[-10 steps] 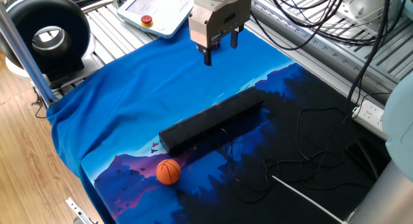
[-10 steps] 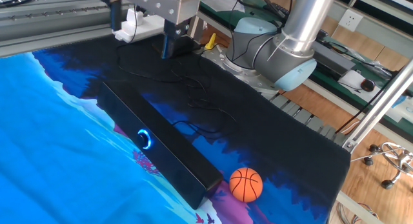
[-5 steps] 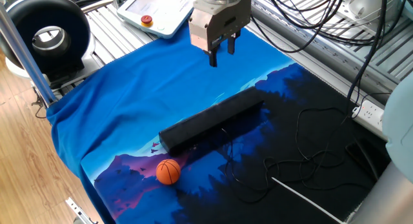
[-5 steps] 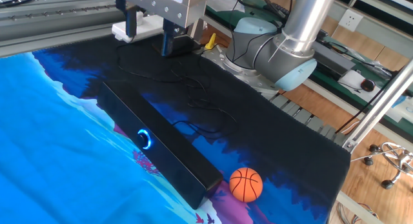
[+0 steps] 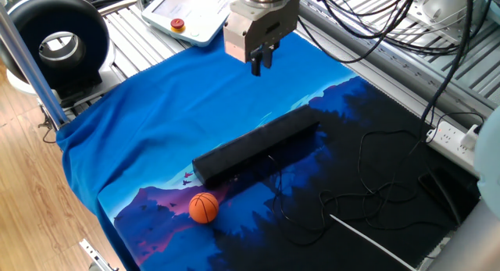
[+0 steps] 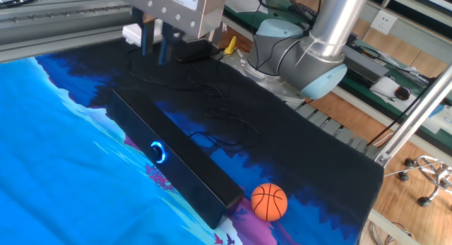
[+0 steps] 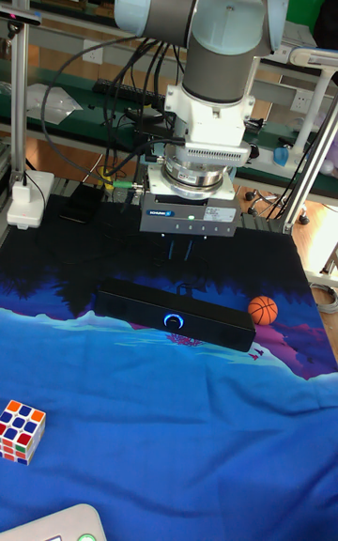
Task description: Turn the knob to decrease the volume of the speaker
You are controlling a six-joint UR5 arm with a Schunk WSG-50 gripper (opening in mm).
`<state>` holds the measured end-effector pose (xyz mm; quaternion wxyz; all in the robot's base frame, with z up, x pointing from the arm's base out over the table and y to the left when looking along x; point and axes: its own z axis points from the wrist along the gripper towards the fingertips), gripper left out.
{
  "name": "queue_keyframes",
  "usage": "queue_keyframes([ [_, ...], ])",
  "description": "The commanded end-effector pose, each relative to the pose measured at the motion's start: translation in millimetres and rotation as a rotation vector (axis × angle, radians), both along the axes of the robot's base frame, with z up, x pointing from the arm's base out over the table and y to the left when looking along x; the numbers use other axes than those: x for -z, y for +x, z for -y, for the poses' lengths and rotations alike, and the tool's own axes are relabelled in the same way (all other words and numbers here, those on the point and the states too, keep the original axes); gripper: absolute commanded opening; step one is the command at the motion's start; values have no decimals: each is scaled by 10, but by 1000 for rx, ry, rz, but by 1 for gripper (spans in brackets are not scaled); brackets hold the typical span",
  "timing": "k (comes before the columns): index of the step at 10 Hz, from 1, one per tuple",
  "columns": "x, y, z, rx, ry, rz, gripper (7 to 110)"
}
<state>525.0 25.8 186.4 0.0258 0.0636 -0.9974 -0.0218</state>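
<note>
Taking the speaker point(image 7: 176, 315) as the landmark, a puzzle cube point(image 7: 21, 429) sat well off its left end on the blue cloth point(image 7: 188, 428). The speaker itself lay lengthwise across the cloth, its glowing ring knob point(image 7: 173, 321) at the middle of the front face. The gripper point(image 5: 257, 62) hung in the air above and behind it, touching nothing, its fingers drawn close together with only a thin gap. To turn the knob well, it probably needed to spread wider, come down in front of the knob's face, square up and pinch the rim evenly. An orange ball point(image 7: 263, 310) rested just beside the speaker's right end.
</note>
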Motion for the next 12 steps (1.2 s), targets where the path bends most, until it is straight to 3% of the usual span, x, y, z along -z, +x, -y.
queue_keyframes([
  [1, 156, 63, -115, -31, 16, 65, 7],
  [4, 283, -67, -263, -30, 9, 57, 7],
  [5, 364, -99, -266, -18, -8, 72, 7],
  [12, 578, -70, -163, 2, 8, 152, 7],
])
